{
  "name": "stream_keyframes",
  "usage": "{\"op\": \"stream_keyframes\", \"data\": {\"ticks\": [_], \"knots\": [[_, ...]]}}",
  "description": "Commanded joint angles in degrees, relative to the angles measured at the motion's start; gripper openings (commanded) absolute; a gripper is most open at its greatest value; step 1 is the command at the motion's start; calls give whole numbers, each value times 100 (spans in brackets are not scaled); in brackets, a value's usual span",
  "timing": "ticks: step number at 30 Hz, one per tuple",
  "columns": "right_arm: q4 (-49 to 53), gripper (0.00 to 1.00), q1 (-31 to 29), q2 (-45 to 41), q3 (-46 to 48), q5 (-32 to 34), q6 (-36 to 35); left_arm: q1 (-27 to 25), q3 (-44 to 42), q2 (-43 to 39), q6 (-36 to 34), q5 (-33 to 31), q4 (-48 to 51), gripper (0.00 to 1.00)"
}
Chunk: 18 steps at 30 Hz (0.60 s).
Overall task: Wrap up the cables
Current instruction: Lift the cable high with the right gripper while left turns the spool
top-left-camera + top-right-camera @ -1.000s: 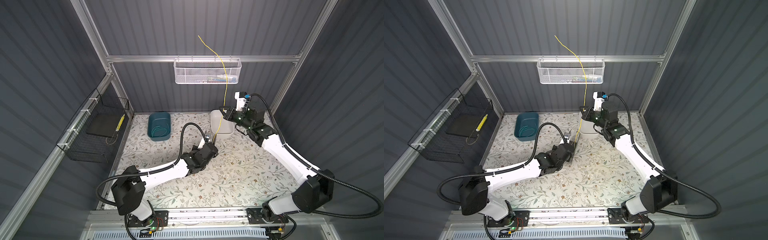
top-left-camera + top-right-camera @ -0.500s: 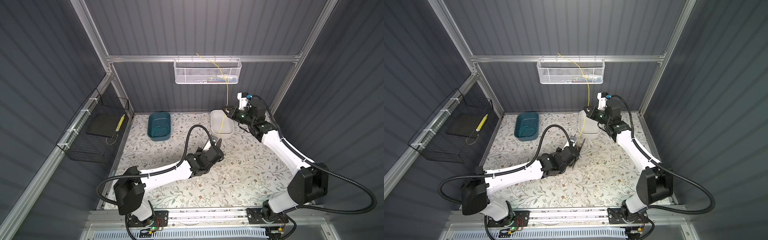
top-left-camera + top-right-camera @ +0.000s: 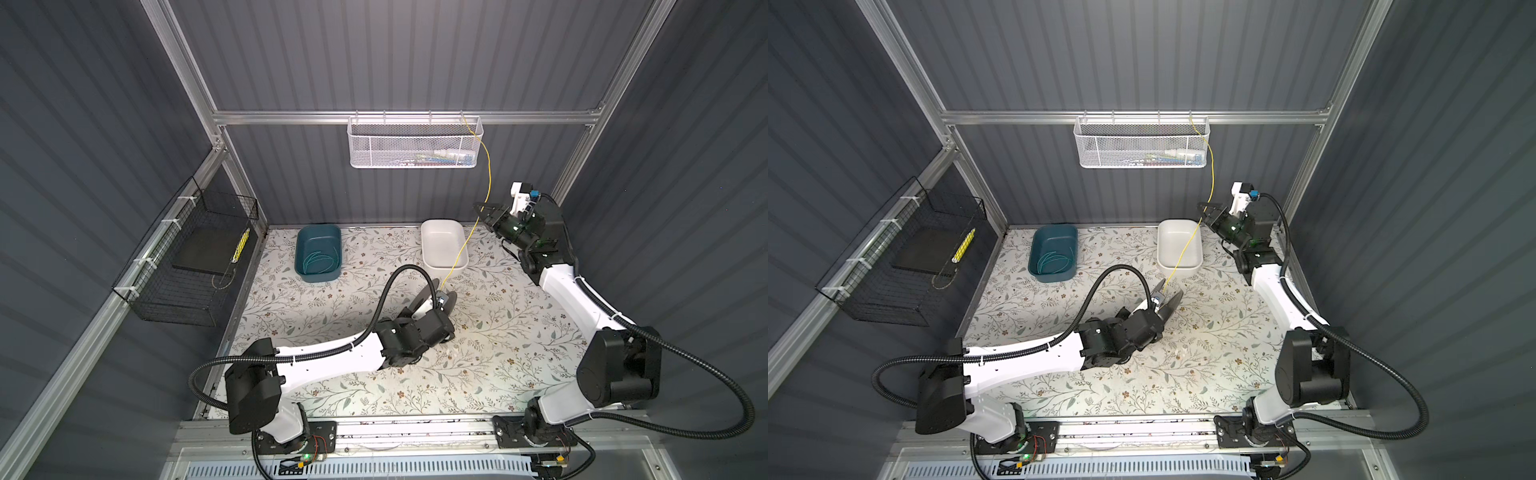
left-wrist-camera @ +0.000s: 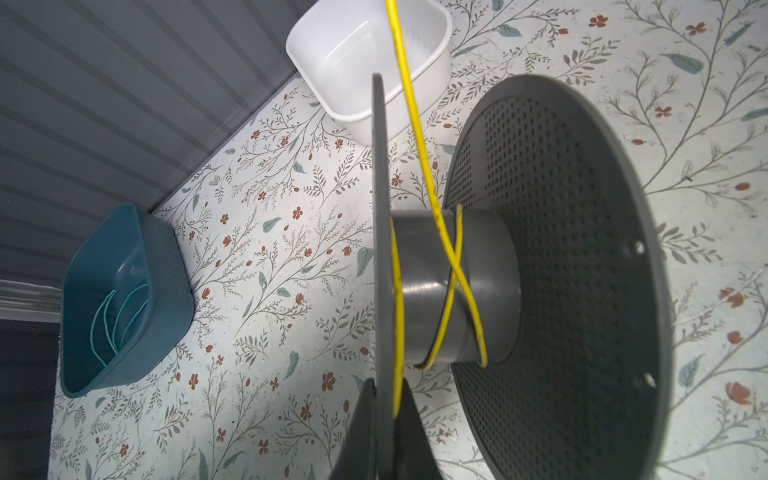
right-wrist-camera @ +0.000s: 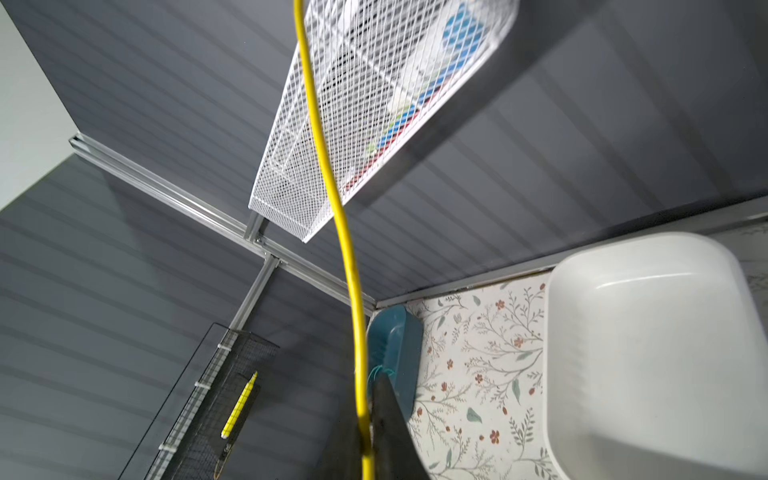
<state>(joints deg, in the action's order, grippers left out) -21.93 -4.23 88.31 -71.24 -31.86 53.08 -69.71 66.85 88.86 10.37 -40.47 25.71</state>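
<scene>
While clamping spool [image 4: 494,291] in left gripper [image 4: 386,390] and pinching yellow cable [image 5: 349,266] in right gripper [image 5: 365,432], keep taut, lay turns side-by-side.

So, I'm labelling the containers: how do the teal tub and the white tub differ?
The teal tub is dark blue-green, the white tub plain white. The teal tub holds coiled teal-green wire; the white tub holds nothing. The teal tub sits left of the white tub in both top views. Both are rounded tubs by the back wall.
</scene>
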Motion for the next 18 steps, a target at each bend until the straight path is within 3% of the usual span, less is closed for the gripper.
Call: {"op": "stream_keyframes", "data": {"ticks": [1, 18], "knots": [[-742, 10, 217, -156, 53, -38, 290, -111, -251, 162, -221, 534, 925, 0], [-83, 8, 825, 166, -705, -77, -68, -219, -170, 272, -246, 613, 1019, 0]]}}
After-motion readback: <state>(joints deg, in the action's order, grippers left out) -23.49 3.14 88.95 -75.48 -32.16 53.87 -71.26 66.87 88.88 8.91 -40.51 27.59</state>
